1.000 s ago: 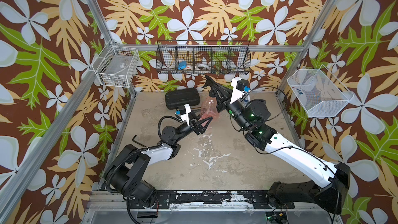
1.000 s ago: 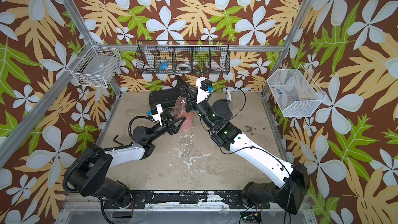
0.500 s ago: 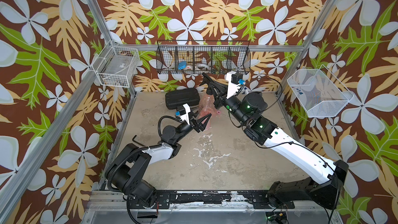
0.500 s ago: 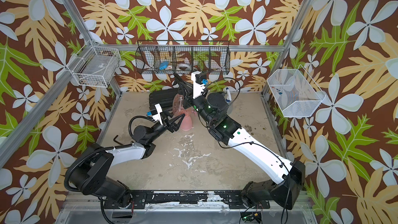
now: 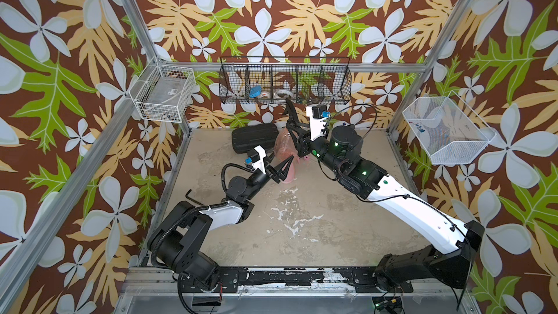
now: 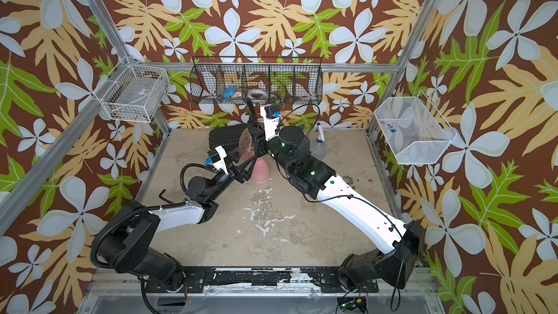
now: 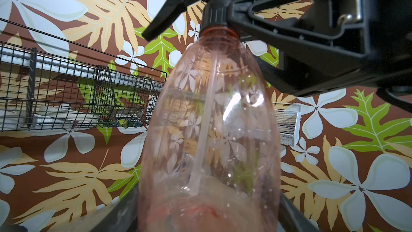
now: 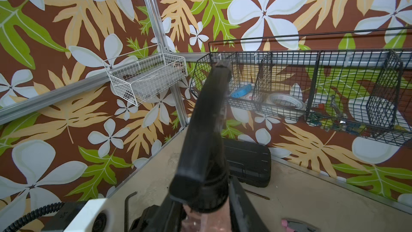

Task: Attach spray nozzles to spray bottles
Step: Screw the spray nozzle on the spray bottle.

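My left gripper is shut on the base of the translucent orange-red spray bottle, held upright off the table. The black spray nozzle sits on its neck, dip tube inside. My right gripper flanks the nozzle's collar, jaws slightly apart. The pink cone bottle stands on the table below the left gripper. The clear bluish bottle wears a white-and-blue nozzle. A grey-and-pink nozzle lies under the right arm.
A flat black case lies at the back left. An Allen key rests by the left wall. A black wire basket hangs on the back wall, with white baskets on the left wall and right wall.
The right wrist has turned about the bottle neck, carrying the black nozzle round, and its jaws have eased apart on the collar. The left wrist has turned a little, tilting the bottle to the left.
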`<state>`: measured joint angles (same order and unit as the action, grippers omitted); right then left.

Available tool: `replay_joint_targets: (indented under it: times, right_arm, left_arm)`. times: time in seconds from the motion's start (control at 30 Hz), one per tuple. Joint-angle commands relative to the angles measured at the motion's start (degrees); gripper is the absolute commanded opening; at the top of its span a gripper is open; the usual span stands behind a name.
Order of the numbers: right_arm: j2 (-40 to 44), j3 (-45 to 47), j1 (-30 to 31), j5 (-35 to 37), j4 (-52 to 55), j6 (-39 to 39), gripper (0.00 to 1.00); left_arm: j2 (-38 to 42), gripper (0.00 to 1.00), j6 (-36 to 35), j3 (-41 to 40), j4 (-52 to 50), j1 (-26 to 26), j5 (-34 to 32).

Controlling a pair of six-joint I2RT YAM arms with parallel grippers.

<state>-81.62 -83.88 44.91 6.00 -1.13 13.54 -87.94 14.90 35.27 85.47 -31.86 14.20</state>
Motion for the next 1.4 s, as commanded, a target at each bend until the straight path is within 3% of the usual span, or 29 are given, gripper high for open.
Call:
replay_joint_targets:
  times: [0.0,0.17,0.33,0.6,0.83,1.1,1.37]
  right_arm:
    - [-0.08,-0.97,0.07,0.59,2.16,0.40,0.42]
    - [0.08,-2.28,0.02,0.50,4.13,0.52,0.64]
    - [0.68,-4.17,0.22,1.34,8.46,2.39,0.77]
    - [-2.94,-12.48,1.91,12.72,17.47,7.68,0.80]
    - [-10.27,-22.37,1.86,14.48,22.75,10.84,0.81]
    - [-17.95,-31.35,1.86,14.76,27.27,13.42,0.77]
    - [-18.68,-31.96,1.85,15.63,27.22,13.25,0.43]
  left_arm:
    - [0.40,0.47,-1.86,0.27,3.87,-0.18,-0.31]
    - [0.08,0.47,-2.93,0.18,3.01,-0.37,-1.54]
    - [-0.27,0.47,-5.26,0.14,1.54,-0.98,-6.14]
    - [-1.53,0.47,-11.90,0.29,0.00,-4.21,-19.21]
    - [-1.65,0.48,-16.74,0.95,-1.03,-6.83,-23.74]
    - [-1.19,0.48,-20.51,0.51,-1.10,-8.53,-27.89]
    - [-0.65,0.48,-21.55,0.24,-1.01,-8.57,-28.72]
